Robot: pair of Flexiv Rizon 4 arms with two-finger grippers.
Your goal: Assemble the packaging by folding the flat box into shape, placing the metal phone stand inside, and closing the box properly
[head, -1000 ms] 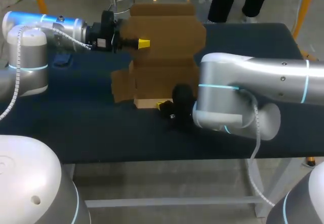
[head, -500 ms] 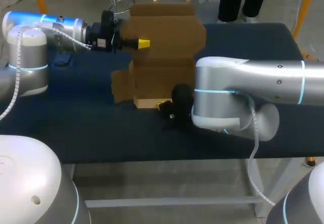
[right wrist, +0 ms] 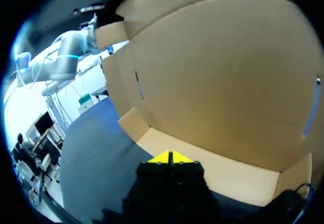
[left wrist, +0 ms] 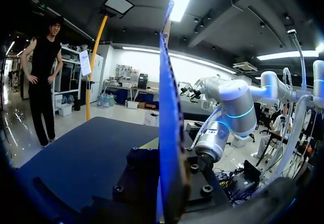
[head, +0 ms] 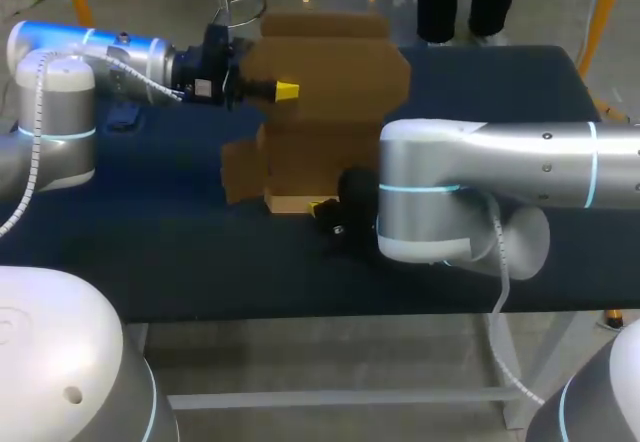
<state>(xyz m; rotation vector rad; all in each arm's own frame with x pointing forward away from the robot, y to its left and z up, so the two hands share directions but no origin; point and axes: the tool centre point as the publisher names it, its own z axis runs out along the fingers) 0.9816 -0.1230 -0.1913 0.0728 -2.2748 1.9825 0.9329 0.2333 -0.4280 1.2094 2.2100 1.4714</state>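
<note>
Head view: brown flat cardboard box (head: 330,122) upright at table centre, left gripper (head: 286,90) pinching upper left edge. Right gripper (right wrist: 172,157) tips pressed together, by near bottom flap. Risk: hard push tears box from pinch.

Silver-grey left arm (head: 110,52) and right arm (head: 520,157), cyan joint rings (head: 420,188), white coiled cables (head: 35,152), yellow-tipped left pincer (head: 284,90) and right pincer (right wrist: 171,158).

a robotics lab — two silver arms (head: 500,157) at a dark table (head: 200,262)
</note>
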